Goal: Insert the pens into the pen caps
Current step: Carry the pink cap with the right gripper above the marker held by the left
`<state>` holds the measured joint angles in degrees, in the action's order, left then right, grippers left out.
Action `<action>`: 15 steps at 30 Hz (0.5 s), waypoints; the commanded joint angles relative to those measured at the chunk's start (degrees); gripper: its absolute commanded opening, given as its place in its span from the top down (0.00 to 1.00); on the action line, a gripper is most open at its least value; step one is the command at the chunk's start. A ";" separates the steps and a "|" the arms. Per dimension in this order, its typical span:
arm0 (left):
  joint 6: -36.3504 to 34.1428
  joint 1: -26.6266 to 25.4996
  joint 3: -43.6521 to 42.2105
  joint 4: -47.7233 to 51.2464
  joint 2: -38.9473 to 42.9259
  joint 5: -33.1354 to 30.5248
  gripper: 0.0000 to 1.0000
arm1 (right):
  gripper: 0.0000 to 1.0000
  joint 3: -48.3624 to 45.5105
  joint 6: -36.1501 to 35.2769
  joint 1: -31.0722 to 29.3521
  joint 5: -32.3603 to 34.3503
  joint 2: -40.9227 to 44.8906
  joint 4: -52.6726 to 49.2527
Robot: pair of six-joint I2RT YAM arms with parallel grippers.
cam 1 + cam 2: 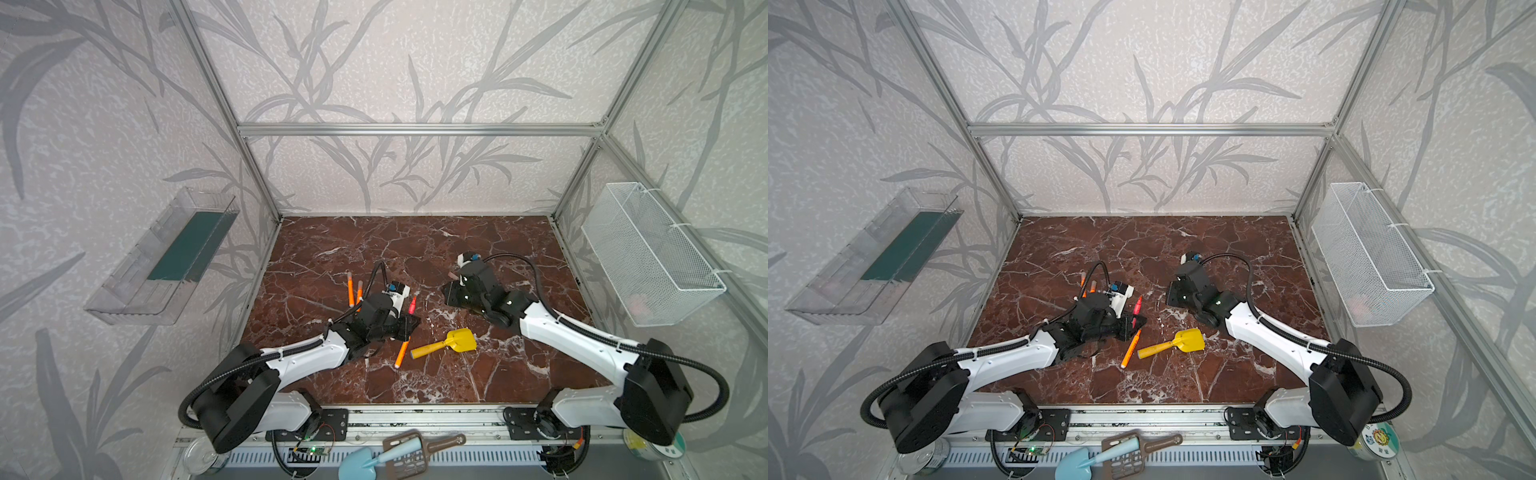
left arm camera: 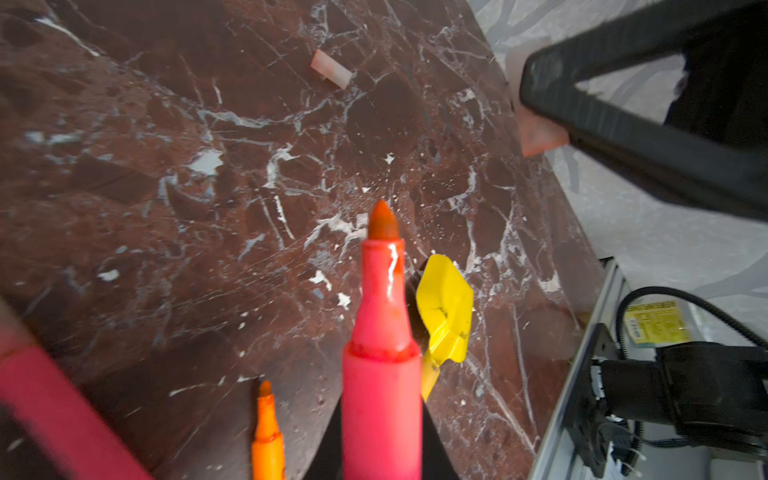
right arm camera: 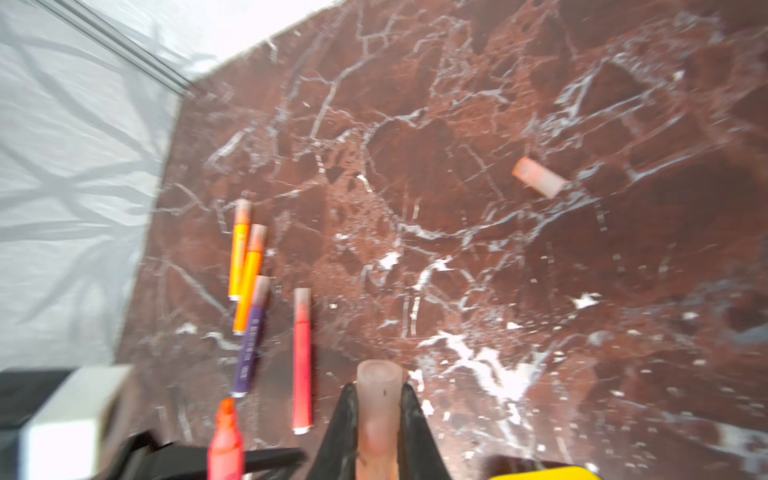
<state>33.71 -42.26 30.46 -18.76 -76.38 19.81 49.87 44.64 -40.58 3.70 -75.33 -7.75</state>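
Left pincer point(image 2: 382, 453) clamps glossy pinkish-red marker pen point(image 2: 381, 365), bare felt tip toward marbled counter's point(image 1: 415, 249) back edge. Right pincer point(image 3: 379, 419) clamps frosted pale-pink tubular cap point(image 3: 379, 382), free end toward left edge.

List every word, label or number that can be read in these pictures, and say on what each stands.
No text can be read.
Purple pen: white print along the barrel, too blurred.
Yellow label: dark print, too blurred.
Round sticker: characters too small.
Brown stencil: marks on its handle, too small.
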 commanded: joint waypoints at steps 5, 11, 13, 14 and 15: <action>3.86 -0.06 0.34 -7.96 -0.88 4.20 1.00 | 0.91 -4.46 6.84 -1.35 -3.63 1.89 15.60; 3.48 -0.11 0.83 -5.39 1.34 3.19 1.00 | 0.92 -5.10 12.17 -1.88 -3.69 -1.03 24.62; 3.12 -0.11 1.00 -4.28 2.09 2.45 1.00 | 0.92 -3.97 12.25 -2.88 -1.75 -1.31 24.32; 3.07 -0.11 1.01 -4.09 2.32 2.38 1.00 | 0.92 -3.50 12.23 -3.37 -0.88 -1.39 24.16; 3.06 -0.12 1.01 -3.87 2.54 2.43 1.00 | 0.92 -3.22 12.31 -3.83 -0.27 -1.55 24.18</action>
<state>36.67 -42.26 30.48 -23.55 -75.57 22.61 44.66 55.48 -43.09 1.32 -76.69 13.17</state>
